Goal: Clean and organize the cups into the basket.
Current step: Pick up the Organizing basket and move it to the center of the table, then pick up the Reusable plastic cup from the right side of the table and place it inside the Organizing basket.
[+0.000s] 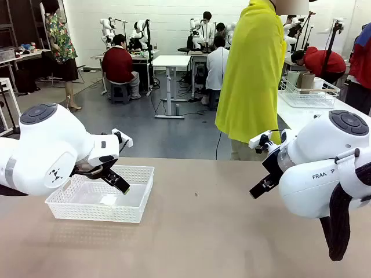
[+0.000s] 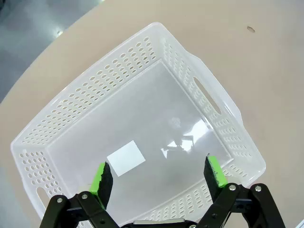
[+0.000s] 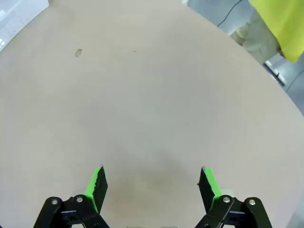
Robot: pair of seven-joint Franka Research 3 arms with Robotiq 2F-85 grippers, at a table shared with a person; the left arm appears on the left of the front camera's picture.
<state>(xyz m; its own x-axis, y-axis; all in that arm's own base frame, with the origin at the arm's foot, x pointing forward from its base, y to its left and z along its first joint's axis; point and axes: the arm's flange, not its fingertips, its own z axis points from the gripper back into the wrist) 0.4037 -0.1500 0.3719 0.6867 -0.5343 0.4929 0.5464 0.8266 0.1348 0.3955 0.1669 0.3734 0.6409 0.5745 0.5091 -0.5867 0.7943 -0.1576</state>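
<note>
While the basket (image 1: 98, 209) sits on the tan table (image 1: 203, 231), the left gripper (image 2: 156, 165) gapes over it, the right gripper (image 3: 151, 170) gapes well apart; a person (image 1: 249, 69) stands beyond.

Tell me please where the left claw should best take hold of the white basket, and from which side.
Probably the solid rim at a cut-out handle, taken from above: one finger inside the wall, one outside. The basket sits flat with its opening up, and the wall is thin, so the open left claw hovering over it should fit astride.
</note>
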